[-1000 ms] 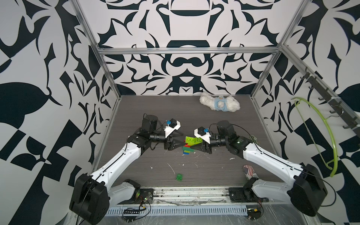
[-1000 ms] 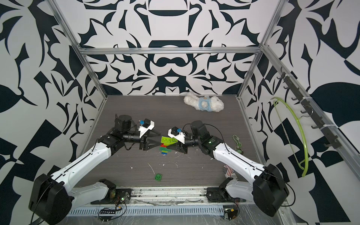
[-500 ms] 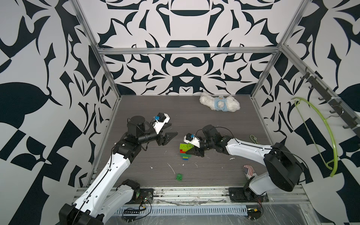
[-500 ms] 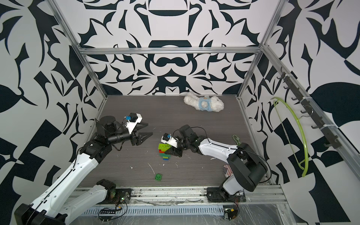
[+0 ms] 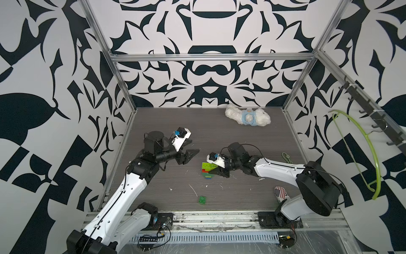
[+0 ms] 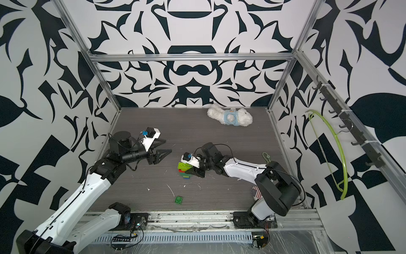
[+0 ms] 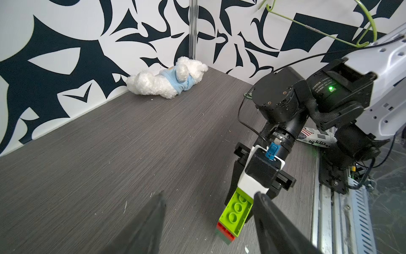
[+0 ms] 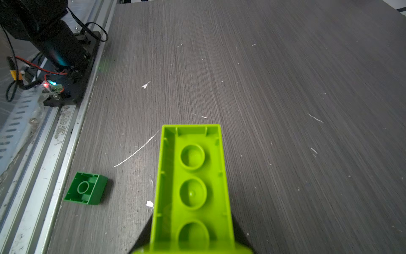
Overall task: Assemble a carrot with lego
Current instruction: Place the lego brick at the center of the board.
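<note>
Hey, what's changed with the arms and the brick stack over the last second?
The left gripper drew back from the carrot toward its own side, jaws open. The right gripper, shut on the carrot, brought it slightly lower, toward the table. The loose dark green brick and the plush toy stayed put.

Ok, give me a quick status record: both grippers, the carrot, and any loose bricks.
left gripper: open, empty, apart from the carrot
right gripper: shut on the carrot, at its lime oblong brick
carrot: lime, red, dark green and blue layers; contact with the table unclear
loose brick: dark green square, hollow side up, on the table, apart from the carrot
plush toy: lying by the back wall
</note>
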